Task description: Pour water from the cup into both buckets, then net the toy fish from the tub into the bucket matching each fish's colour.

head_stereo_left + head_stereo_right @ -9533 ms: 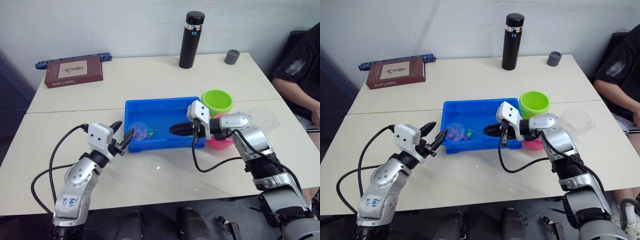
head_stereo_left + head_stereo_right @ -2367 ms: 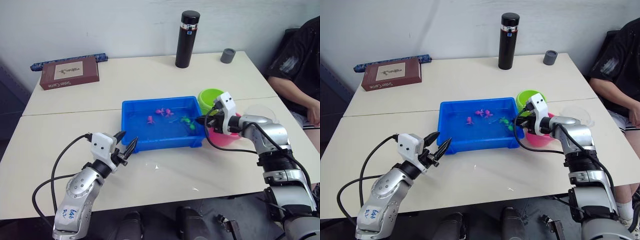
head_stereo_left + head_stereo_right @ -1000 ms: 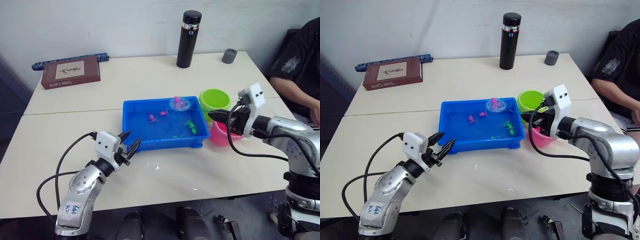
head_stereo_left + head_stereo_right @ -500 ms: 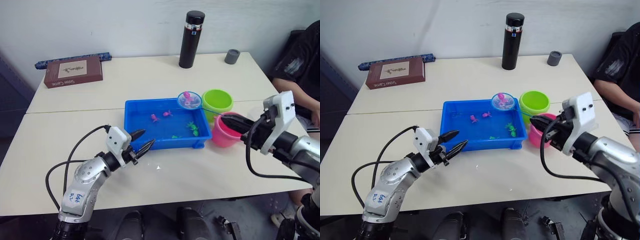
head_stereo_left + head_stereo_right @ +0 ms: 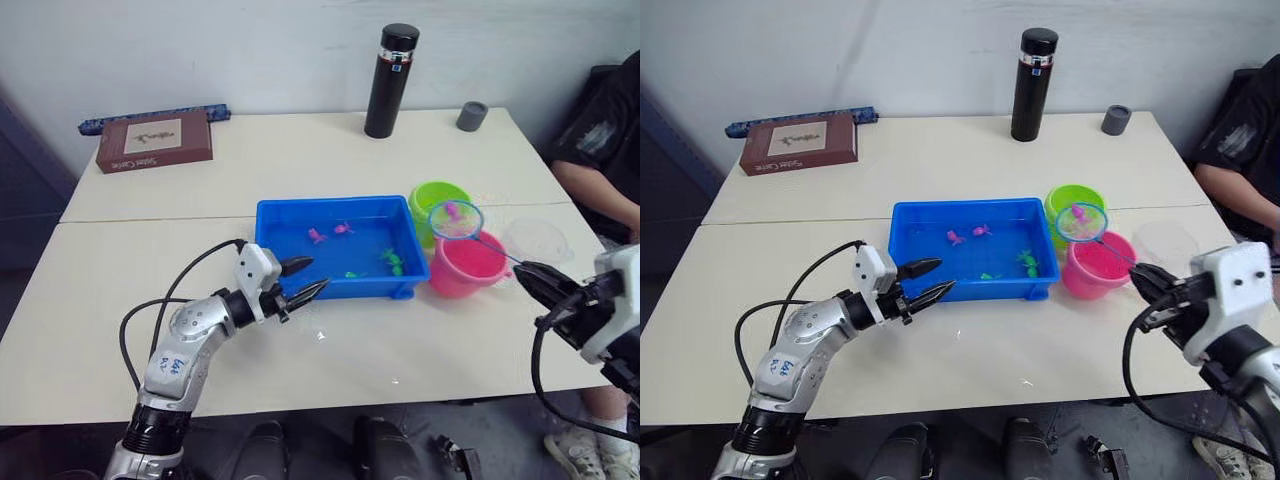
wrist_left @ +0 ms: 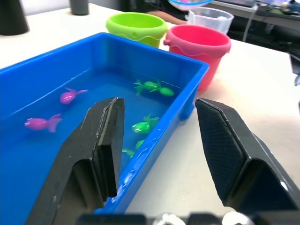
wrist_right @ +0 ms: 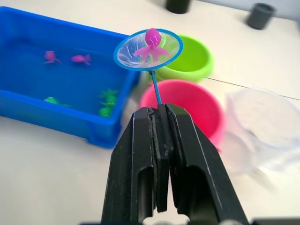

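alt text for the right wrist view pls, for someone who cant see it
The right end effector, shut on a thin blue handle, holds a small round net carrying a pink toy fish above the pink bucket and green bucket. The blue tub of fish sits beside them.

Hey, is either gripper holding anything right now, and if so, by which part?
The right gripper is shut on the net's handle, with a pink fish in the hoop. The left gripper is open, holding nothing.
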Motion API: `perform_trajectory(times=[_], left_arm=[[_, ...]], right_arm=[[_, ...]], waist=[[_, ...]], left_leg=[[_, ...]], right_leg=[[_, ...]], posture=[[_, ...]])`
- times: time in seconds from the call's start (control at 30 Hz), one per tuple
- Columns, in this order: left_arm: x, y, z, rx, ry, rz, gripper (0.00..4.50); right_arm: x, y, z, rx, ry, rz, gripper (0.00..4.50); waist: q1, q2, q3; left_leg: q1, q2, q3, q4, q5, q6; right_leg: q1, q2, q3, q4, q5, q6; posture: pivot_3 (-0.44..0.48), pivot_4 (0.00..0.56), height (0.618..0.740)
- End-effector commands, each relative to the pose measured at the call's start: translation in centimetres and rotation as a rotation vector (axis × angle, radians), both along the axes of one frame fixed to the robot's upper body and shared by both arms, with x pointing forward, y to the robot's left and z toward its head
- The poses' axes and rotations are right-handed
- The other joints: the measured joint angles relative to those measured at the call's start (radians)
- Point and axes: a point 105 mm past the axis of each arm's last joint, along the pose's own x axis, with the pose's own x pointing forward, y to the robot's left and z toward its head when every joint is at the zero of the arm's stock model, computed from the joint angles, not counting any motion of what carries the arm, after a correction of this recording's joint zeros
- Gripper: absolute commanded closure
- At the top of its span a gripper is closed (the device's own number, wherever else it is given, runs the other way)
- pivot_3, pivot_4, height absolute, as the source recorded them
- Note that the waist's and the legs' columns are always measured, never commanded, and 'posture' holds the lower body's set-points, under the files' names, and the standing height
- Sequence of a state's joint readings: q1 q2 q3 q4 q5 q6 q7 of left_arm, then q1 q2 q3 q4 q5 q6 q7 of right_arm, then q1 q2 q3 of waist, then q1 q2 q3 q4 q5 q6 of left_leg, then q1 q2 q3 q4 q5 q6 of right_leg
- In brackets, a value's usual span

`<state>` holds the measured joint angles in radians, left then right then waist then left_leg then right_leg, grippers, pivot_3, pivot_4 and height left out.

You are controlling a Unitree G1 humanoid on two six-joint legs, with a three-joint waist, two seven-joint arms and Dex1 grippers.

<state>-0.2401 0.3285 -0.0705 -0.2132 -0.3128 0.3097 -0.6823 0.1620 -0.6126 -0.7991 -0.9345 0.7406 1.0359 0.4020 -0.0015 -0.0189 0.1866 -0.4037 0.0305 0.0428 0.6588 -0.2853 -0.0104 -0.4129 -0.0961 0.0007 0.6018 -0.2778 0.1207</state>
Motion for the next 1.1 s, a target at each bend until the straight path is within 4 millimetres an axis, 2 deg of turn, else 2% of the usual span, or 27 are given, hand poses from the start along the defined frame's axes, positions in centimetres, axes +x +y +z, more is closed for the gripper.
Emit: perform_trajectory(times=[0.03,0.43,0.6,0.93,1.1], left_arm=[[-0.1,-0.5,0.8,-0.013,-0.04,-0.038,1.83],[0.1,-0.7,0.8,-0.008,-0.041,-0.047,1.83],[0.0,-0.5,0.8,-0.007,-0.04,-0.035,1.83],[-0.1,-0.2,0.7,-0.003,-0.04,-0.014,1.83],[-0.2,-0.1,0.7,-0.002,-0.039,-0.007,1.83]], right_arm=[[-0.6,-0.7,1.2,-0.102,-0.087,-0.051,4.5],[-0.9,-2.6,-1.4,-0.339,-0.074,-0.099,4.5],[-0.2,-3.8,-1.7,-0.449,-0.105,-0.134,4.5],[0.5,-4.0,-2.2,-0.72,-0.148,-0.084,4.5],[0.4,-4.3,-2.5,-0.784,-0.157,-0.073,4.5]], waist=[[0.0,0.0,0.0],[0.002,0.0,0.0],[0.001,0.0,0.0],[0.002,0.0,0.0],[0.002,0.0,0.0]], left_leg=[[0.0,0.0,0.0,0.0,0.0,0.0],[0.001,-0.001,0.0,0.0,0.0,0.0],[0.001,-0.001,0.0,0.0,0.0,0.0],[0.002,-0.001,0.0,0.0,0.0,0.0],[0.002,-0.001,0.0,0.0,0.0,0.0]], right_leg=[[0.0,0.0,0.0,0.0,0.0,0.0],[0.001,0.0,0.0,-0.001,0.0,0.0],[0.002,0.0,0.0,-0.001,0.0,0.0],[0.002,0.0,0.0,0.0,0.0,0.0],[0.002,0.0,0.0,0.0,0.0,0.0]], posture=[[0.0,0.15,0.74],[0.0,0.15,0.74],[0.0,0.15,0.74],[0.0,0.15,0.74],[0.0,0.15,0.74]])
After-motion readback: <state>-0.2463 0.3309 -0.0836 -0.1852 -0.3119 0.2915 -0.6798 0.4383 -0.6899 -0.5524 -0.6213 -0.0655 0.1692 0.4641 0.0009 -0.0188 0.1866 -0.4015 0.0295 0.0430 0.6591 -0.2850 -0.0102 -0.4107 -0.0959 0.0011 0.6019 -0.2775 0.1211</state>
